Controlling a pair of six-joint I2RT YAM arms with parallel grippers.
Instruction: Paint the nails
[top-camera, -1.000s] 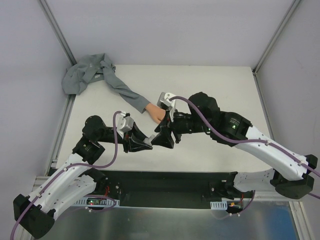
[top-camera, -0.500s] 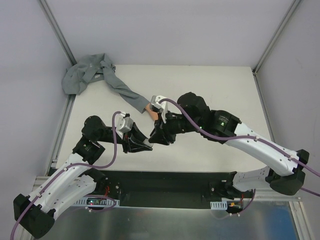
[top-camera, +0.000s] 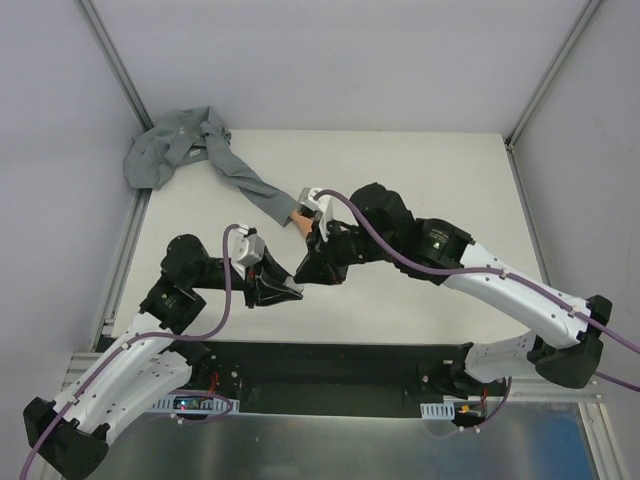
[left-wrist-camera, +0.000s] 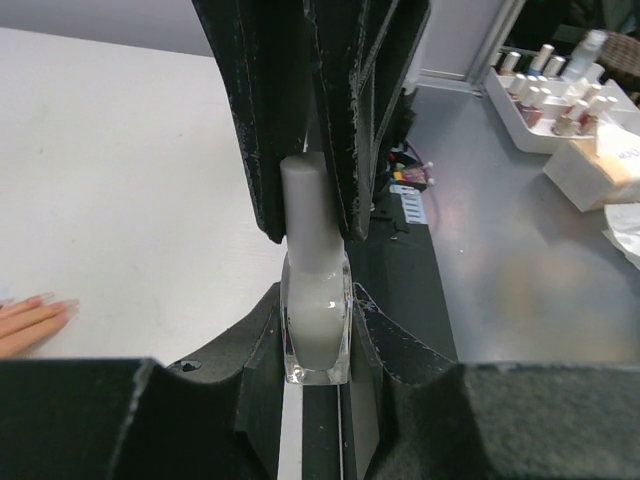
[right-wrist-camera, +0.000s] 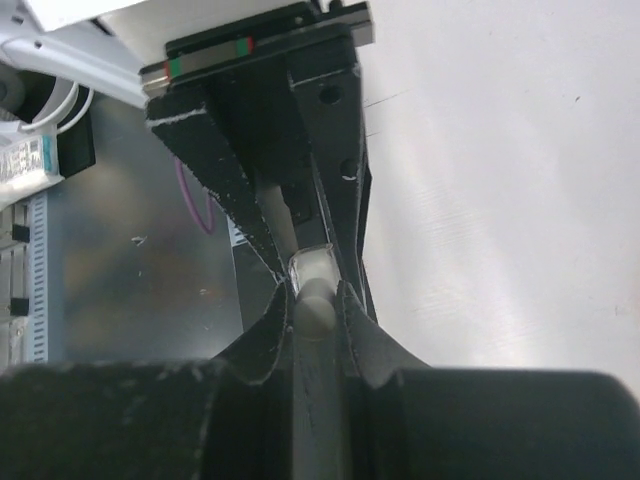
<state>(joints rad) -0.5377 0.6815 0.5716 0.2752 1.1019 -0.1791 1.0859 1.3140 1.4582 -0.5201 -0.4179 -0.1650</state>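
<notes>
My left gripper (left-wrist-camera: 316, 330) is shut on a small clear bottle (left-wrist-camera: 316, 315) of milky white polish, held well above the table. My right gripper (right-wrist-camera: 313, 300) is shut on the bottle's grey cap (right-wrist-camera: 313, 312), end to end with the left one; the cap also shows in the left wrist view (left-wrist-camera: 305, 205). In the top view the two grippers meet (top-camera: 300, 280). The peach mannequin hand (top-camera: 297, 222) sticks out of a long grey sleeve (top-camera: 245, 182), mostly hidden under my right wrist. Its fingertips with the nails (left-wrist-camera: 45, 302) show at the left edge of the left wrist view.
The sleeve ends in a heap of grey fabric (top-camera: 170, 150) at the table's far left corner. Beyond the table's front edge, on a metal surface, stand a white tray (left-wrist-camera: 510, 100) holding several polish bottles and a white box (left-wrist-camera: 595, 165).
My right arm has come down a little, closing its gripper on the cap of the bottle held by my left gripper. The left gripper has barely moved.
</notes>
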